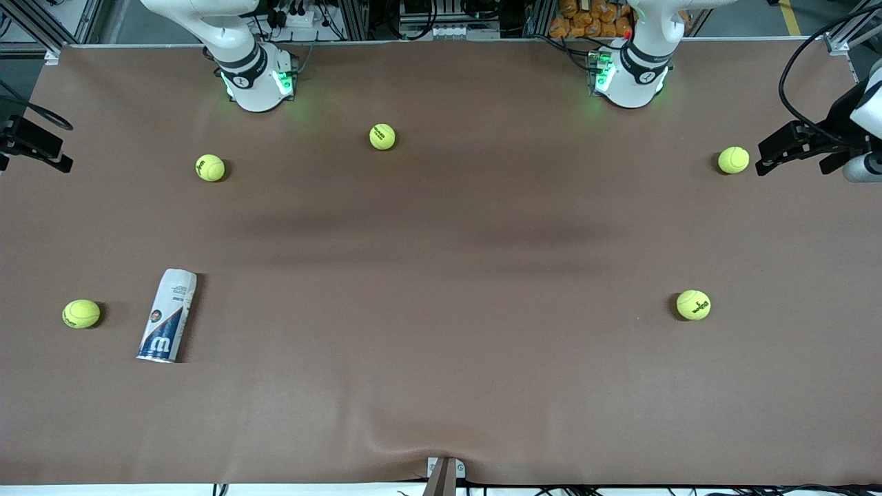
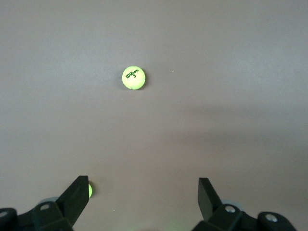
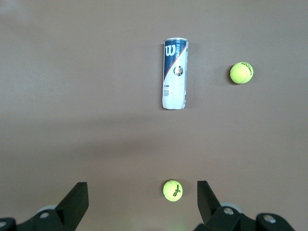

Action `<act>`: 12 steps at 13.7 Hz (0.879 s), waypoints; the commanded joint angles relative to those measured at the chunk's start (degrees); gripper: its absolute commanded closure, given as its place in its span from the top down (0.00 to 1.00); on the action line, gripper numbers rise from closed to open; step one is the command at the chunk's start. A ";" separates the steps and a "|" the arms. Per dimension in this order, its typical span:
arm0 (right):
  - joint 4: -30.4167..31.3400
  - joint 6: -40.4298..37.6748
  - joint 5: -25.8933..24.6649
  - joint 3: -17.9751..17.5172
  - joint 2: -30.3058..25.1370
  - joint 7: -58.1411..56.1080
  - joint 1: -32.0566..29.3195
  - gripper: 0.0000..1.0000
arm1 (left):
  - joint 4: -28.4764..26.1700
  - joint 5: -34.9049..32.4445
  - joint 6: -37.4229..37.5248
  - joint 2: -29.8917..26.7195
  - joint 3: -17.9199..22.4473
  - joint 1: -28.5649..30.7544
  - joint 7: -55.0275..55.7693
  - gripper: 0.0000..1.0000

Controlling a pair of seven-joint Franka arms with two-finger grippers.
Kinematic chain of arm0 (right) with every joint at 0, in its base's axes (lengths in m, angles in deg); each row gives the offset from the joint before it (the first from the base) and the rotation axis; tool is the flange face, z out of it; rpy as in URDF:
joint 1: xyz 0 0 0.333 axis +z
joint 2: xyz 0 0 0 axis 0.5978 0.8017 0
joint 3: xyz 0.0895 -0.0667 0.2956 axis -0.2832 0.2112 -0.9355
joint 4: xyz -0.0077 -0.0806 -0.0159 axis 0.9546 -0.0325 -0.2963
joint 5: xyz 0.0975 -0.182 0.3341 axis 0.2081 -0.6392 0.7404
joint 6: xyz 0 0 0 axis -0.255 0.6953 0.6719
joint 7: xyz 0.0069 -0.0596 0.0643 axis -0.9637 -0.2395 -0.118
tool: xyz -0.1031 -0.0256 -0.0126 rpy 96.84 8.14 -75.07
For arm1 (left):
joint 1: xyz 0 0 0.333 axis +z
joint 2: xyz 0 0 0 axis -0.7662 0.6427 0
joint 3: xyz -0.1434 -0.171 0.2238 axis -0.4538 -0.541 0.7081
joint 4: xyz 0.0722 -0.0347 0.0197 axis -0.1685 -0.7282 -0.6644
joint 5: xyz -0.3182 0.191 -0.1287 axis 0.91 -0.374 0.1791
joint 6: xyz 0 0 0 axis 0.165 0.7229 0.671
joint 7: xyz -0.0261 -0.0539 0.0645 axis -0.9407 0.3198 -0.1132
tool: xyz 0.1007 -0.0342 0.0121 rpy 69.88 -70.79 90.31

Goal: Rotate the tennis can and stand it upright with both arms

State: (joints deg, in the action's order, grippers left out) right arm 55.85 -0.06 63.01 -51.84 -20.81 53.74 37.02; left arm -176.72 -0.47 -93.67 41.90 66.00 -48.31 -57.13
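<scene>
The tennis can lies on its side on the brown table toward the right arm's end. Its dark blue "W" end points toward the front camera. In the right wrist view the can shows well ahead of my right gripper, which hangs high over the table, open and holding nothing. My left gripper also hangs high over the table near its own base, open and empty. The can does not show in the left wrist view. Neither gripper shows in the front view, only the arms' bases.
Several tennis balls lie about. One ball sits beside the can, another farther from the front camera, and a third between the bases. Black equipment juts in at the left arm's end, more at the right arm's end.
</scene>
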 commanded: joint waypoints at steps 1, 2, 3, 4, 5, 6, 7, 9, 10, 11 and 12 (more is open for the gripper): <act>-0.61 -0.55 -0.90 0.11 0.21 -0.59 0.57 1.00 | 0.74 0.04 0.75 0.04 -0.29 0.24 -1.52 1.00; -0.61 -0.55 -0.90 0.03 0.21 -0.59 0.66 1.00 | 1.00 0.21 0.75 0.21 -0.29 0.32 -1.44 1.00; -0.61 -0.55 -0.99 0.11 0.21 -0.59 0.66 1.00 | 1.00 0.21 0.75 0.21 -0.29 0.41 -1.52 1.00; -0.61 -0.55 -0.90 0.11 0.21 -0.59 0.66 1.00 | 0.91 0.21 0.75 0.21 -0.29 0.41 -1.52 1.00; -0.61 -0.55 -0.90 0.11 0.21 -0.59 0.66 1.00 | 0.91 0.21 0.75 0.21 -0.29 0.41 -1.52 1.00; -0.61 -0.55 -0.90 0.11 0.21 -0.50 0.66 1.00 | 0.83 0.21 0.75 0.21 -0.29 0.41 -1.52 1.00; -0.61 -0.55 -0.90 0.03 0.21 -0.59 0.74 1.00 | 0.83 0.21 0.84 0.21 -0.12 0.41 -1.52 1.00; -0.61 -0.55 -0.90 0.03 0.21 -0.50 0.74 1.00 | 0.74 0.47 0.84 0.12 -0.03 0.50 -1.53 1.00; -0.61 -0.55 -0.90 0.03 0.30 -0.50 0.74 1.00 | 0.91 0.39 0.84 0.29 -0.20 0.06 -1.44 1.00; -0.61 -0.55 -0.90 0.03 0.39 -0.42 0.74 1.00 | 1.00 0.30 0.84 0.30 -0.29 0.06 -1.00 1.00; -0.52 -0.55 -0.90 0.03 0.65 -0.41 0.74 1.00 | 1.00 0.39 0.84 0.30 -0.29 0.15 -1.00 1.00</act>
State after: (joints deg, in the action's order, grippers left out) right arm 55.85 -0.11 63.01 -51.90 -20.74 53.74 37.36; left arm -176.72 -0.47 -93.67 41.90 65.91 -48.40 -57.21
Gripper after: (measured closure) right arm 0.000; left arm 0.000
